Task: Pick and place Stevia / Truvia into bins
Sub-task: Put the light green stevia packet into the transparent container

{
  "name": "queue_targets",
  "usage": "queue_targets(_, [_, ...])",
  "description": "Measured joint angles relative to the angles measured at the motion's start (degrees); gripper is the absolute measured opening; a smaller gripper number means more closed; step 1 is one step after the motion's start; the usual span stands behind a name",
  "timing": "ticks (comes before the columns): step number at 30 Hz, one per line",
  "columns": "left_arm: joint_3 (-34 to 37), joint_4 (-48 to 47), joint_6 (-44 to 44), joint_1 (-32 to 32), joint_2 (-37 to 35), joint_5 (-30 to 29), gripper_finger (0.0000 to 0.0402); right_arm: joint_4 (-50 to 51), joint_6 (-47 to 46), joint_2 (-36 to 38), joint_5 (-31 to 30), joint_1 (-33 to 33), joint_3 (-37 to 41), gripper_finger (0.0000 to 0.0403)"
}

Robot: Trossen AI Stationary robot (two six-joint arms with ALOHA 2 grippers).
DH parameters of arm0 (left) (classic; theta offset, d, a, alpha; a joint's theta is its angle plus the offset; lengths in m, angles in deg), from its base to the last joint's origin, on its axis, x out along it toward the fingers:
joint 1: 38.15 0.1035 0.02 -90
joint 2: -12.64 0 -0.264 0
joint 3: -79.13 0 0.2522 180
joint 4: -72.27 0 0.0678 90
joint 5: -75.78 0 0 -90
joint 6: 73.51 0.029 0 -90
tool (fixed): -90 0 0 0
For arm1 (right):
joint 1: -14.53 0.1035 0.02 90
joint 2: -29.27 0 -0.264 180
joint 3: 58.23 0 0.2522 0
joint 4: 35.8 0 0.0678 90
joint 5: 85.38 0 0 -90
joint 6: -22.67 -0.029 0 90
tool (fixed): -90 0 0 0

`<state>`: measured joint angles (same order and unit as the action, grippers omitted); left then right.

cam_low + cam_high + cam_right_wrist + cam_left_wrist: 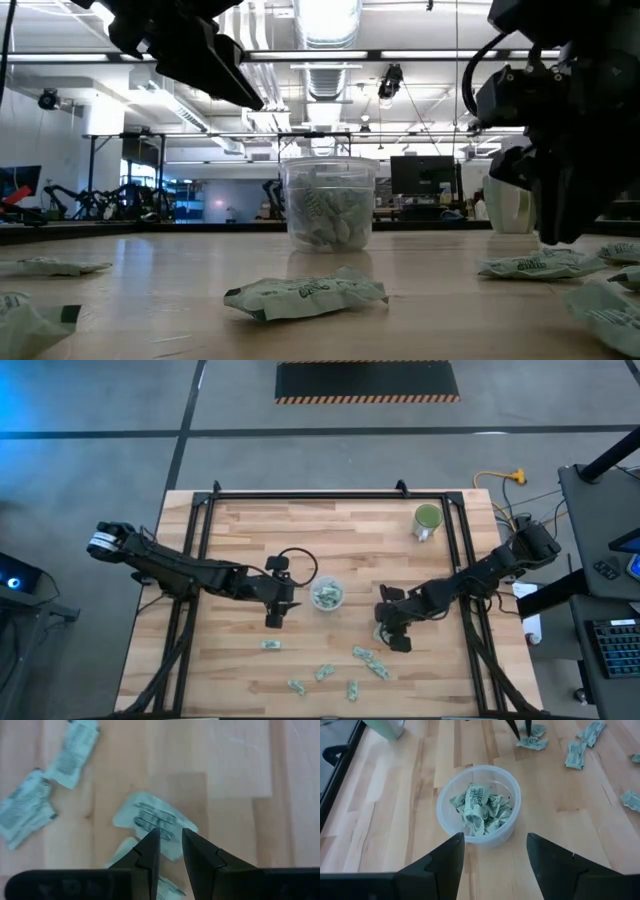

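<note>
With a packet (152,822) just under its narrowly parted fingertips, the right gripper (171,840) should settle squarely before pinching; the left gripper (495,851) hangs partly open by the cup (479,802).

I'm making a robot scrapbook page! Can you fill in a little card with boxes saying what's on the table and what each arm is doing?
Table: pale wooden plank table
Cup: small round clear plastic cup near the middle, with crumpled packets inside
Loose packets: small pale green and white paper packets scattered along the front edge
Mug: green mug with a white handle at the far right corner
Left gripper: open, empty, beside the cup
Right gripper: down over a packet, fingers narrowly apart
</note>
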<state>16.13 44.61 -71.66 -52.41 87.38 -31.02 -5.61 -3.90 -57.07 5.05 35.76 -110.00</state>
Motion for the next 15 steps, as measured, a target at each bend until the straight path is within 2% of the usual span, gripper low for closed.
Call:
queue_targets(3, [0.0, -0.4, 0.0, 0.0, 0.0, 0.0, 0.0199, -3.7, 0.2, 0.0, 0.0, -0.1, 1.4, 0.0081])
queue_targets(15, [0.0, -0.7, 0.0, 0.0, 0.0, 0.0, 0.0199, -4.3, -0.2, -0.1, -3.1, -0.1, 2.9, 0.0146])
